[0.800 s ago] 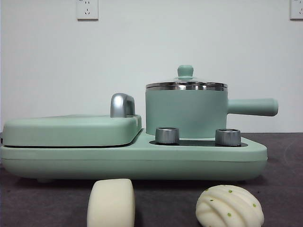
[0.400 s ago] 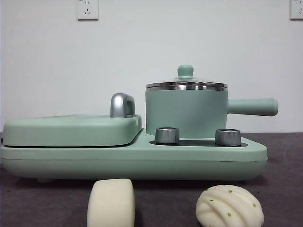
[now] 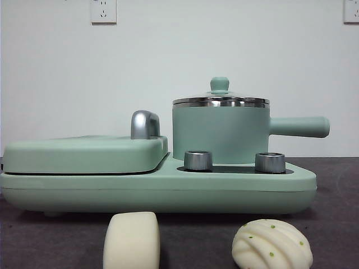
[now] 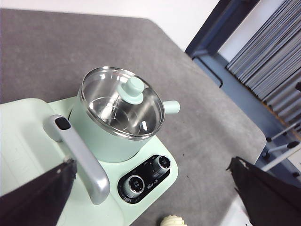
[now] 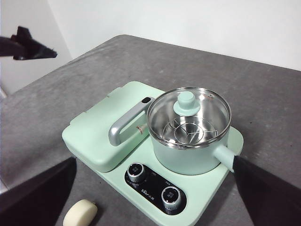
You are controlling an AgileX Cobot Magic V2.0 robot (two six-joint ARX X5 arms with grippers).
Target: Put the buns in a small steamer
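Front view: both buns (image 3: 132, 241) (image 3: 272, 245) before the lidded steamer (image 3: 220, 131), well below both spread fingers (image 4: 37, 197) (image 5: 35, 195).

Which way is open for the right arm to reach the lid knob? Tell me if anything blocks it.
Probably from straight above. The right gripper hangs open, high over the cooker, and nothing shows between it and the lid knob on the small steamer. The chrome handle sits off to the side.

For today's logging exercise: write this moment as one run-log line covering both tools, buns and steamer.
left tool: open, high, moving | right tool: open, high, idle | plain bun, ridged bun: on table | steamer: lid on
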